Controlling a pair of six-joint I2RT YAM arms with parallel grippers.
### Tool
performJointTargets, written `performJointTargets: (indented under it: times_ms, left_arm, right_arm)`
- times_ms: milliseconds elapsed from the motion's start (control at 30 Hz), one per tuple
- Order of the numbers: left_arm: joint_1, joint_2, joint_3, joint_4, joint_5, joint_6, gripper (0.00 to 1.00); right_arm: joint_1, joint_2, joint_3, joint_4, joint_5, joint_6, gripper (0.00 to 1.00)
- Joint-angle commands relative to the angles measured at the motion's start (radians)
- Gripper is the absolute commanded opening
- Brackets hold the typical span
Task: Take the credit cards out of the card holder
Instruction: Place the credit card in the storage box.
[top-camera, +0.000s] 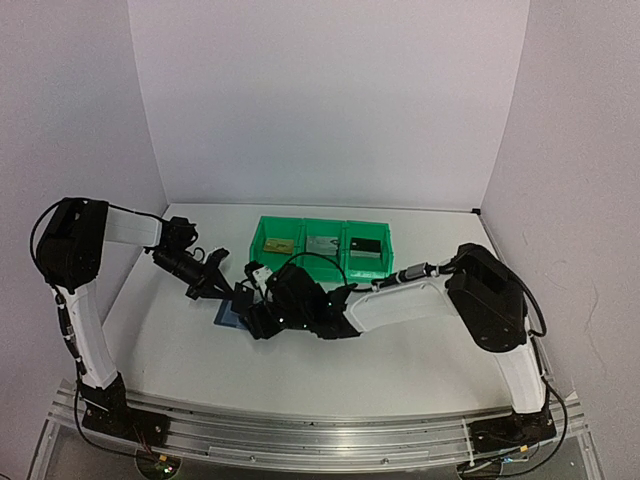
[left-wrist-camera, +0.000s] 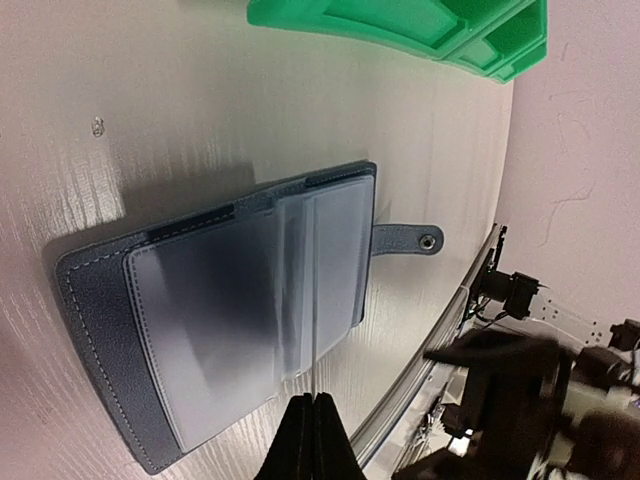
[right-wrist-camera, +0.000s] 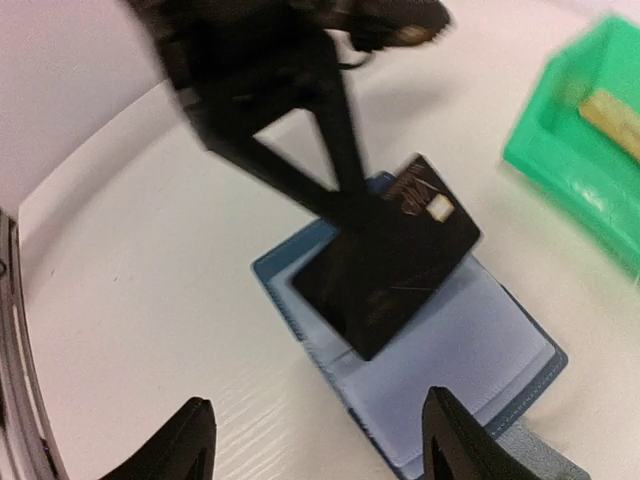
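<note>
1. The black card (right-wrist-camera: 390, 260) looks clear of its slot. It sits tilted over the open wallet (right-wrist-camera: 460, 370), mid-frame in the right wrist view.
2. The left gripper (left-wrist-camera: 312, 405) is closed on the card's upper-left edge. In its own view the card shows only as a thin line rising from the fingers.
3. The right gripper (right-wrist-camera: 318, 400) is wide open at the bottom of its frame, just beside the wallet and holding nothing.
4. The wallet lies flat on the table (right-wrist-camera: 150, 300) with its tab (left-wrist-camera: 415, 240) out to the side. Nothing pins it.
5. The bins (right-wrist-camera: 560, 140) sit at the upper right, and 1 gold card (right-wrist-camera: 612, 115) lies in a bin.
6. Risk: the pinch takes only a narrow strip of a slick card, so a quick swing toward the bins could let it twist or drop.
7. Risk: the 2 arms crowd together in the middle of the top view, so a careless retreat could knock the card or drag the loose wallet.
</note>
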Motion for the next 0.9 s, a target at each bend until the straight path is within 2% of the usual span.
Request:
performJointTargets:
  times_ms: [0,167,467,733,867]
  left_arm:
    - [0.000,-0.007,0.016,0.020,0.035,-0.061,0.00]
    - [0.001,-0.022,0.012,0.026,0.041,-0.074,0.00]
    - [0.000,-0.064,0.027,0.007,0.135,-0.103,0.00]
    - [0.001,-0.137,-0.011,0.007,0.183,-0.040,0.00]
    - [0.000,-0.155,-0.008,0.023,0.216,-0.022,0.00]
  right_arm:
    - [0.089,-0.007,-0.059,0.279,0.237,-0.500,0.72]
    - [0.095,0.045,-0.011,0.290,0.303,-0.568,0.74]
    - [0.092,0.008,-0.059,0.319,0.322,-0.533,0.77]
    - [0.033,-0.227,-0.260,0.361,-0.061,-0.321,0.80]
    - [-0.070,-0.305,-0.307,0.366,-0.305,-0.027,0.85]
